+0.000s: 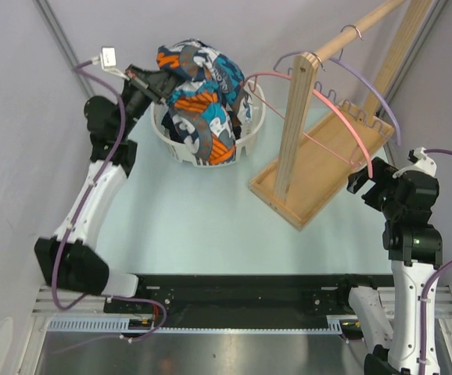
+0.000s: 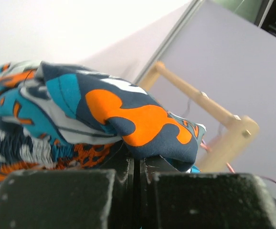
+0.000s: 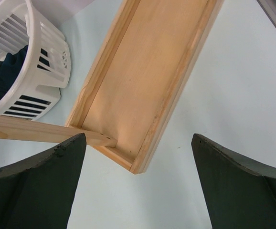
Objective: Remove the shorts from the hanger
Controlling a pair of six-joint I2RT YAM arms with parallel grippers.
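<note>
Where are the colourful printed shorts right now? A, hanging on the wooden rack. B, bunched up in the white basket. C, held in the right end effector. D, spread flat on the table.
B: the shorts sit heaped in the white basket, beside the wooden rack rather than on it.

No text, label, brand, number or sign can be read in any view.
</note>
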